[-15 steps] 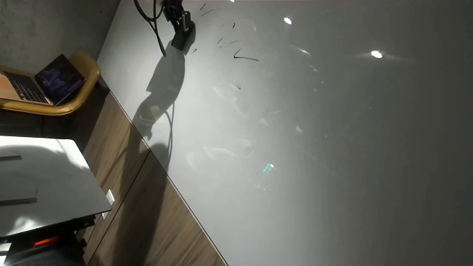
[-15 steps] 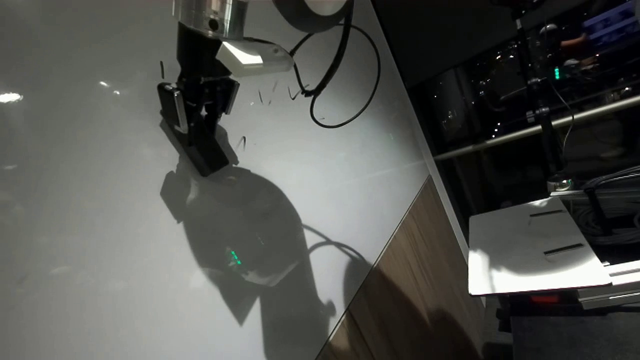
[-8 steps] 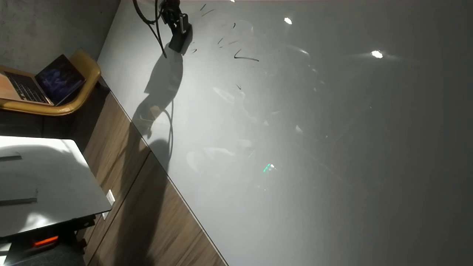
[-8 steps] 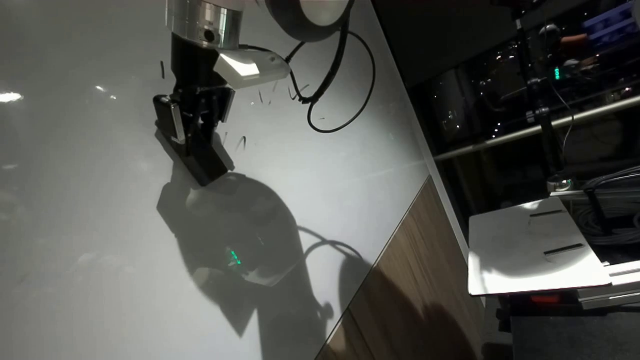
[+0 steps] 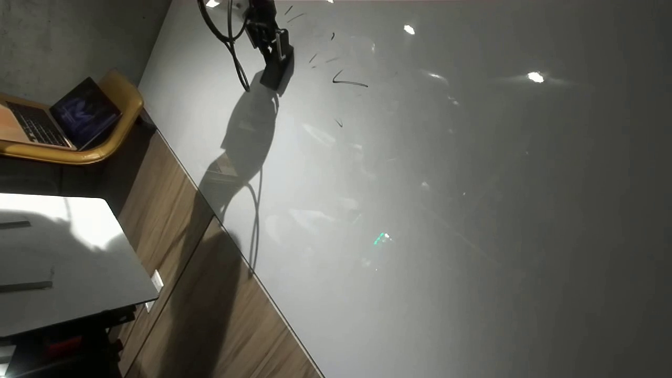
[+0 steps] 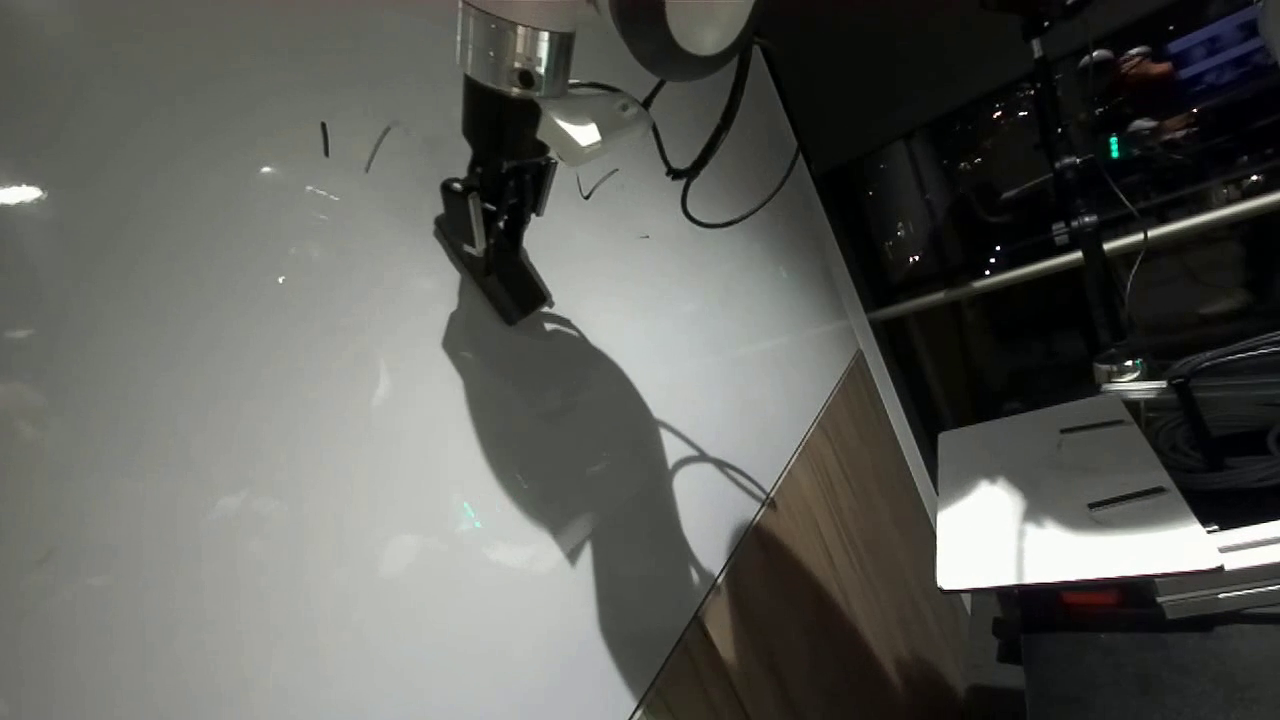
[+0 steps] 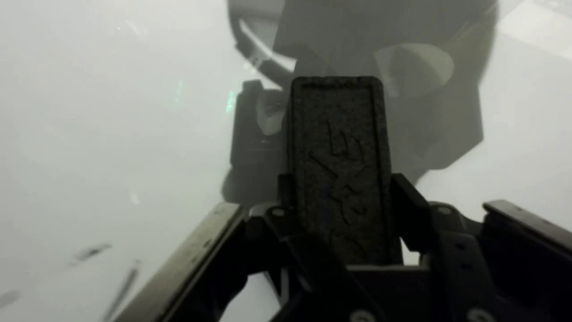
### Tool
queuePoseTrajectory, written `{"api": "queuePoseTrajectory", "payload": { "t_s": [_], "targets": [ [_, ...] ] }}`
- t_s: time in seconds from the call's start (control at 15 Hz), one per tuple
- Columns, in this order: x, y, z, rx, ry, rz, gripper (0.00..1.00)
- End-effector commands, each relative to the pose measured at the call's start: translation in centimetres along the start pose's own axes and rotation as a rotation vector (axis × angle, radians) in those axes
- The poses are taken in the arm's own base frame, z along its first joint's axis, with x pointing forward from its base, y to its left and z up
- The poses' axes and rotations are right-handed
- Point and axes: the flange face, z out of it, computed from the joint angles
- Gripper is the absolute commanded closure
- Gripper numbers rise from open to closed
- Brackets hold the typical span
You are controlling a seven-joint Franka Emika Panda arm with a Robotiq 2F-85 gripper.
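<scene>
My gripper [image 7: 344, 201] is shut on a dark, block-shaped eraser [image 7: 339, 134] with lines scratched into its face. Its fingers press on the eraser's two long sides. In both exterior views the eraser [image 6: 505, 285] lies at or very close to a glossy white board [image 6: 250, 600], tilted in the picture; exact contact cannot be told. Black pen strokes [image 5: 349, 82] stand on the board beside the gripper [image 5: 276, 50]. A short stroke [image 6: 325, 138] and a thin curved stroke [image 6: 380, 148] show on the far side of it. Blurred strokes [image 7: 123, 288] appear low in the wrist view.
Wood panelling [image 5: 273, 325] borders the board along a slanting edge. A yellow chair [image 5: 134, 97] bears an open laptop [image 5: 86, 113]. A pale flat panel [image 6: 1070, 490] stands near the board. A loose cable [image 6: 725, 130] hangs from the arm, and its shadow crosses the board.
After a slight shift the opposite way, the gripper and eraser have moved right in both exterior views. Strokes formerly behind the arm now show; a small curved one is out of sight where the eraser is.
</scene>
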Motion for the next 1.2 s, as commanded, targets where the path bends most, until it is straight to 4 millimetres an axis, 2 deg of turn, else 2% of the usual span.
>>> {"api": "queuePoseTrajectory", "payload": {
  "t_s": [0.0,0.27,0.47,0.6,0.67,0.8,1.0,1.13],
  "targets": [
    [-1.8,8.9,0.9,-0.110,0.008,0.025,0.71],
    [-4.1,18.0,1.8,-0.192,0.004,0.044,0.71],
    [-4.9,25.5,3.1,-0.256,-0.001,0.063,0.71],
    [-5.3,29.5,3.6,-0.290,-0.013,0.084,0.71],
    [-5.4,30.9,3.5,-0.301,-0.019,0.097,0.71],
    [-5.3,31.8,2.9,-0.302,-0.023,0.127,0.71],
    [-4.9,29.4,1.2,-0.246,-0.035,0.175,0.71],
    [-3.8,26.7,-0.9,-0.196,-0.029,0.198,0.71]
  ]
}}
